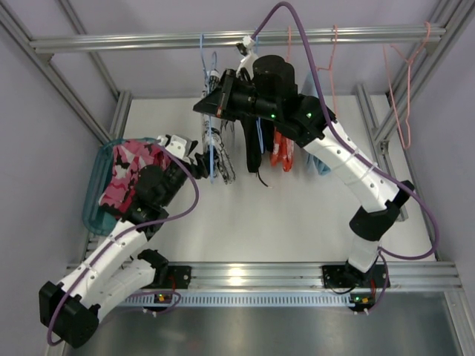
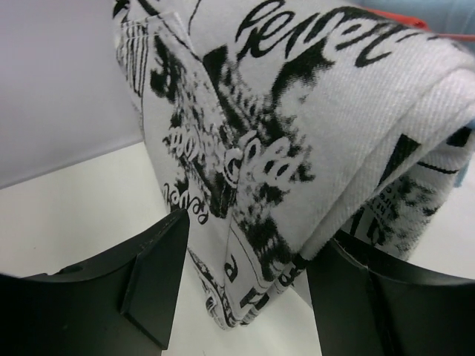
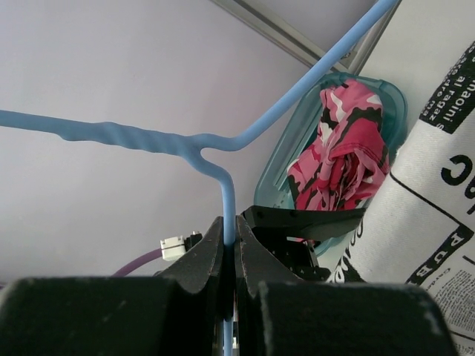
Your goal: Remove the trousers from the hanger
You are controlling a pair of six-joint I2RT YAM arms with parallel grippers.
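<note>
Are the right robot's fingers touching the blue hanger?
Touching. The right wrist view shows the right fingers pinched shut on the blue hanger, no gap showing.

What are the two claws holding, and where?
The right gripper pinches the blue hanger by one of its sloping arms, below the twist. The left gripper holds nothing yet; its open jaws straddle the white trousers.

Newsprint-style lettering on the white trousers (image 2: 356, 111)
Black script on the fabric reads roughly "never", repeated. In the right wrist view, block-letter fragments such as "PDS" show on the same cloth; the rest is too broken to read.
</note>
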